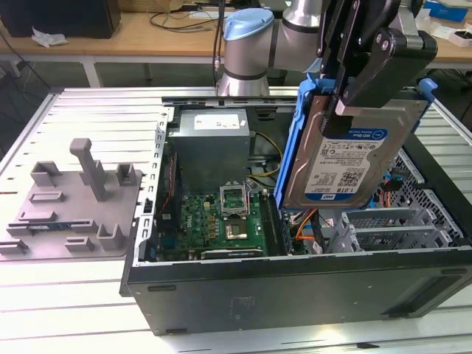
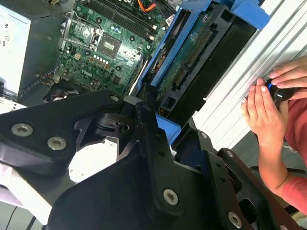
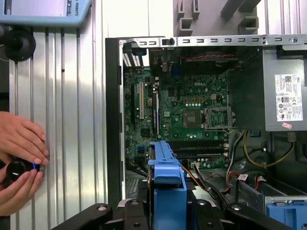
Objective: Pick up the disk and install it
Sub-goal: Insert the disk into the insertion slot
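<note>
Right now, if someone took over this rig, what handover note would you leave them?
End effector: shut on the disk, gripping its top edge.
Disk: held on edge, slightly tilted, over the open computer case, by the metal cage at the exterior view's right.
Done: disk picked up.
Left: disk not yet seated in the case.
Note: a person's hand is beside the case.

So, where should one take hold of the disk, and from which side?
By its upper edge, from above, clamping across the two flat faces, as the gripper holds the disk now. It is thin and hangs nearly upright over the open computer case, and this probably leaves its blue carrier rail free along the long sides.
</note>
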Controlling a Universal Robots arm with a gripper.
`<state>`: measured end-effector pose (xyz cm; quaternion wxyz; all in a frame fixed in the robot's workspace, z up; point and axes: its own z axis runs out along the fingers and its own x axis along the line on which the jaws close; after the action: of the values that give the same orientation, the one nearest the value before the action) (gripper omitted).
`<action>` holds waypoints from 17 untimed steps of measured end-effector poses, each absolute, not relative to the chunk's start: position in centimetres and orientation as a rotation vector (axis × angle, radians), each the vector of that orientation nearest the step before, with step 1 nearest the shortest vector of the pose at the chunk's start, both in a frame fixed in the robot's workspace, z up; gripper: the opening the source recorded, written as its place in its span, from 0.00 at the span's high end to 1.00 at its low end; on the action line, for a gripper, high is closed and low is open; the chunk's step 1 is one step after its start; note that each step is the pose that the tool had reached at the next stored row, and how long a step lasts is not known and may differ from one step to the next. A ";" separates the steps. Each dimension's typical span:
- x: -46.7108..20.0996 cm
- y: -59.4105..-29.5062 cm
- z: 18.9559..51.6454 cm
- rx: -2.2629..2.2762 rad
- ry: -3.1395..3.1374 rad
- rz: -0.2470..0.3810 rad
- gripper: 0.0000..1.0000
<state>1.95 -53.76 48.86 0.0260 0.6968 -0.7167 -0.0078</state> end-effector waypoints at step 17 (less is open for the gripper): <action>2.7 -54.0 48.9 2.182 -2.238 -0.032 0.64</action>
<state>2.72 -54.01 48.85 0.0079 0.6979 -0.7161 -0.0102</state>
